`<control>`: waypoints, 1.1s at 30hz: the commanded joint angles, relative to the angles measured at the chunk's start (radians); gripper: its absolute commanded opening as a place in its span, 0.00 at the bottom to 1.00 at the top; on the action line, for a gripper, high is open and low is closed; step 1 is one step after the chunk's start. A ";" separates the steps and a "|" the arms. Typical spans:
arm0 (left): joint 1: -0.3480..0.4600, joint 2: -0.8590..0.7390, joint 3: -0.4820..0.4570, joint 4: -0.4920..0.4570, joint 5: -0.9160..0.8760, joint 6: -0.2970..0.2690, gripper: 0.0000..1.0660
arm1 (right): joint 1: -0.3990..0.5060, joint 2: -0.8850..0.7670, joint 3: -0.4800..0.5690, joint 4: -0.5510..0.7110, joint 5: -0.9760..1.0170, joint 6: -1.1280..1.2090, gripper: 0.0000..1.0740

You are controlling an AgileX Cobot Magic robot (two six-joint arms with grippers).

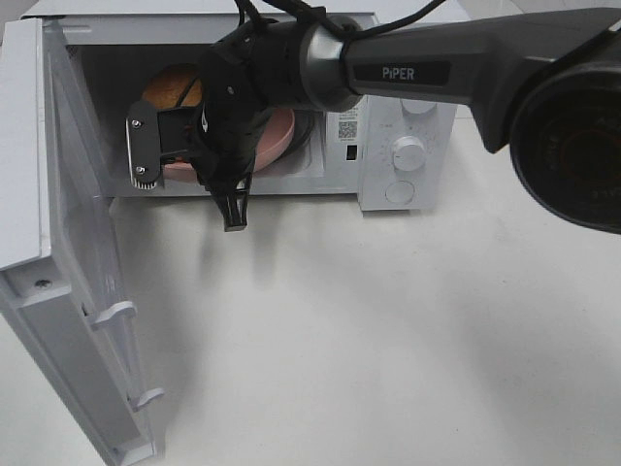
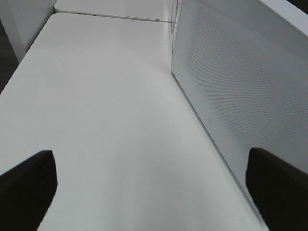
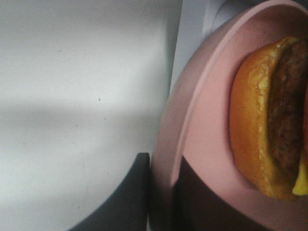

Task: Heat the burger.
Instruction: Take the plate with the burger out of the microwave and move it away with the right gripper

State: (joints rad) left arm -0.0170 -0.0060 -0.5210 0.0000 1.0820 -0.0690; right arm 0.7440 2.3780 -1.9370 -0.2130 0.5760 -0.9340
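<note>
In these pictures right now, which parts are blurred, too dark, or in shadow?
Exterior high view: the right arm looms close and dark, casting a soft shadow on the table. Right wrist view: the burger and pink plate are close and blurred. Left wrist view: evenly lit, dark fingertips slightly soft.
</note>
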 commanded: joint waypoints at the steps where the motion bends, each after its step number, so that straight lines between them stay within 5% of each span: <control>1: 0.002 -0.003 0.001 0.000 -0.012 -0.002 0.94 | 0.003 -0.059 0.078 -0.032 -0.043 0.032 0.00; 33: 0.002 -0.003 0.001 0.000 -0.012 -0.002 0.94 | 0.004 -0.528 0.894 -0.083 -0.670 0.032 0.00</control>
State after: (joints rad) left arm -0.0170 -0.0060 -0.5210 0.0000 1.0820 -0.0690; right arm 0.7440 1.9070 -1.0830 -0.2780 0.0120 -0.8930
